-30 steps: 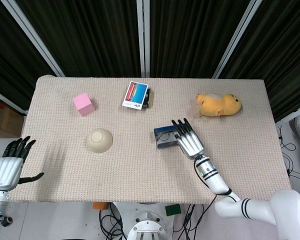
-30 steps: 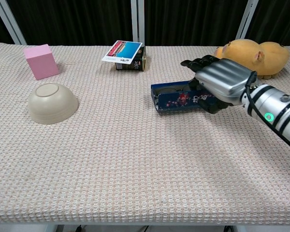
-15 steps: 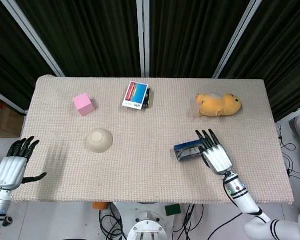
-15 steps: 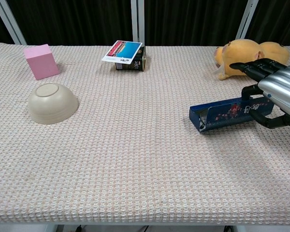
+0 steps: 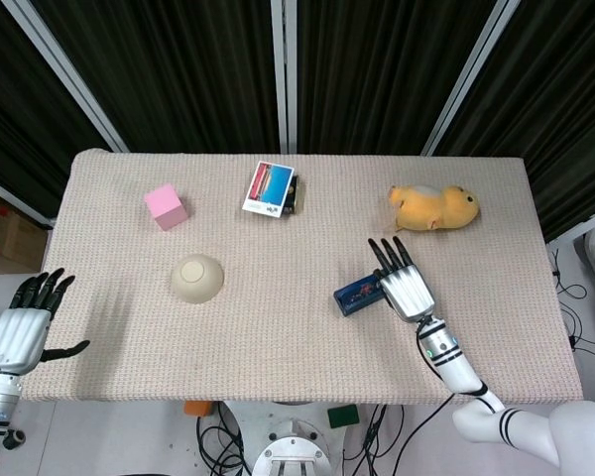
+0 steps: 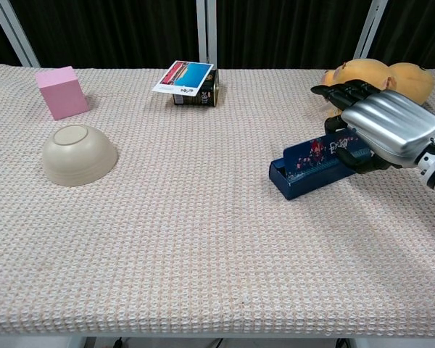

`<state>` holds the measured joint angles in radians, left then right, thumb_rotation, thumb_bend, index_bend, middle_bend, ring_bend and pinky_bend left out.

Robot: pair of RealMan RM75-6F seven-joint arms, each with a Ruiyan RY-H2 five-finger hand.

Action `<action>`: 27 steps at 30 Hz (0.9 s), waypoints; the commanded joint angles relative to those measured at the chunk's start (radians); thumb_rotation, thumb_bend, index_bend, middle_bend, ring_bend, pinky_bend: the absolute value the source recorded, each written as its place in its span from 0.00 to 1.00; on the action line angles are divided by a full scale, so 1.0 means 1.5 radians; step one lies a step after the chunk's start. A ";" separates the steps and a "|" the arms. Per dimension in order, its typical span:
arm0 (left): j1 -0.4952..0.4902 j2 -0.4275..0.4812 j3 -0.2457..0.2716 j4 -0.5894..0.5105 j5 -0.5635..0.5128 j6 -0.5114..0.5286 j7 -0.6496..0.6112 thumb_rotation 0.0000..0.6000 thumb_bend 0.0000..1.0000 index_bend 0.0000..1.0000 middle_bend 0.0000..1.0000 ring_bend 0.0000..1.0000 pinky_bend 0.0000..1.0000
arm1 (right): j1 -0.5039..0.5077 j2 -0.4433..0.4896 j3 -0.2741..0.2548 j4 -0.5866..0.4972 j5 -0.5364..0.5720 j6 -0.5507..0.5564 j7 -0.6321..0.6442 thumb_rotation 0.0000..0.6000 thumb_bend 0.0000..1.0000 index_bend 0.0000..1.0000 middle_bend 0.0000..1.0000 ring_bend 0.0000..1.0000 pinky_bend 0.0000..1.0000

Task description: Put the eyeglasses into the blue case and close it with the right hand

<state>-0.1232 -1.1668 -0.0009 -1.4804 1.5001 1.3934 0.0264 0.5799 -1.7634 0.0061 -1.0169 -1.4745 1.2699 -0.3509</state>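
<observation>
Head view: high, looking down; chest view: low, nearer; both share table [image 5: 278,337].

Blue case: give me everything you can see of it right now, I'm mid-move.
The blue case is a long, narrow dark-blue box with a red and white printed pattern on its side. It sits on the woven table cover, angled, its near end pointing toward table centre, in front of the yellow plush toy. The right hand covers its far end and appears to grip it. It is open; whether it holds glasses cannot be told.
</observation>
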 commanded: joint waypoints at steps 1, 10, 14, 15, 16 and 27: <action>-0.001 -0.001 0.000 0.003 0.000 -0.001 -0.003 0.76 0.02 0.09 0.00 0.00 0.08 | 0.003 -0.022 0.010 0.033 -0.008 -0.005 0.016 1.00 0.52 0.71 0.00 0.00 0.00; 0.000 0.000 0.001 0.003 0.003 0.003 -0.004 0.76 0.02 0.09 0.00 0.00 0.08 | 0.002 -0.044 0.025 0.067 -0.024 0.006 0.037 1.00 0.44 0.00 0.00 0.00 0.00; 0.002 0.001 0.001 0.001 0.002 0.006 -0.004 0.76 0.02 0.09 0.00 0.00 0.08 | 0.000 -0.050 0.031 0.078 -0.033 0.023 0.058 1.00 0.40 0.00 0.00 0.00 0.00; 0.002 0.002 0.001 0.000 0.002 0.006 -0.003 0.76 0.02 0.09 0.00 0.00 0.08 | -0.001 -0.051 0.033 0.079 -0.035 0.027 0.064 1.00 0.40 0.00 0.00 0.00 0.00; 0.002 0.002 0.001 0.000 0.003 0.007 -0.003 0.76 0.02 0.09 0.00 0.00 0.08 | -0.002 -0.052 0.036 0.080 -0.038 0.035 0.074 1.00 0.39 0.00 0.00 0.00 0.00; 0.001 0.005 -0.001 -0.010 0.006 0.012 0.003 0.76 0.02 0.09 0.00 0.00 0.08 | -0.005 -0.001 0.053 0.032 -0.080 0.109 0.081 1.00 0.37 0.00 0.00 0.00 0.00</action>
<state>-0.1219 -1.1593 -0.0028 -1.4951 1.5084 1.4116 0.0304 0.5725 -1.7953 0.0784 -0.9405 -1.5714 1.3988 -0.2254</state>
